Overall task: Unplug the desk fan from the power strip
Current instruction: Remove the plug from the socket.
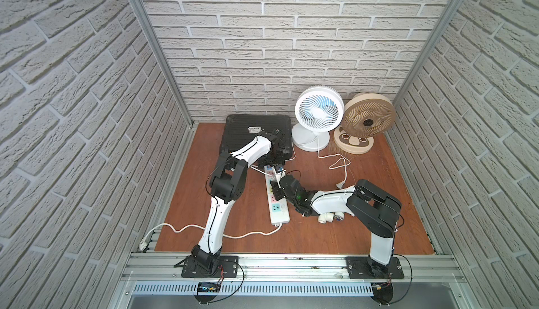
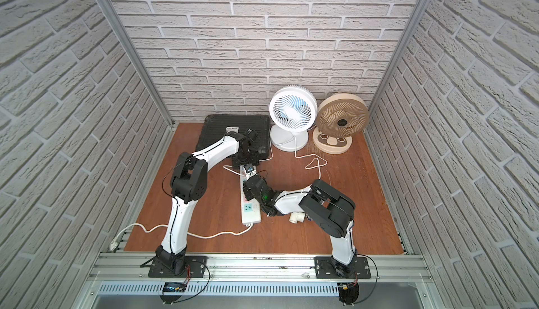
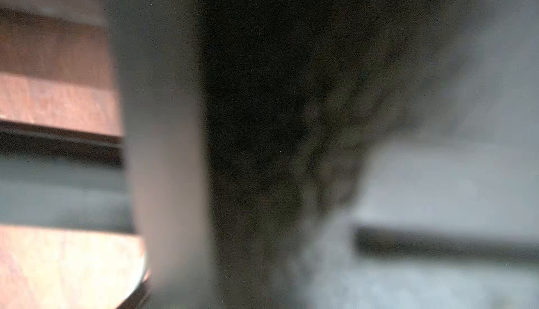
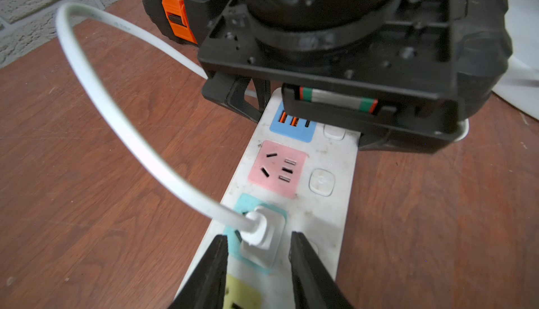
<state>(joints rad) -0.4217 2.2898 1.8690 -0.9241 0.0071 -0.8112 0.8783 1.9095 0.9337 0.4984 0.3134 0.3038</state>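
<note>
- Plug (image 4: 264,228), white, seated in power strip's (image 4: 318,220) teal socket (image 4: 248,202);
- your right gripper (image 4: 259,239) straddles it, jaws parted, not touching;
- your left gripper (image 4: 320,117) sits at the strip's USB end; grip unreadable.

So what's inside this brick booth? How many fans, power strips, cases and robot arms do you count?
Fans: 2, the desk fan and a beige fan
Power strips: 1, the power strip
Cases: 1, the black case
Robot arms: 2, left arm and right arm
Total: 6

Bright, even light; top views sharp, left wrist view blurred.
</note>
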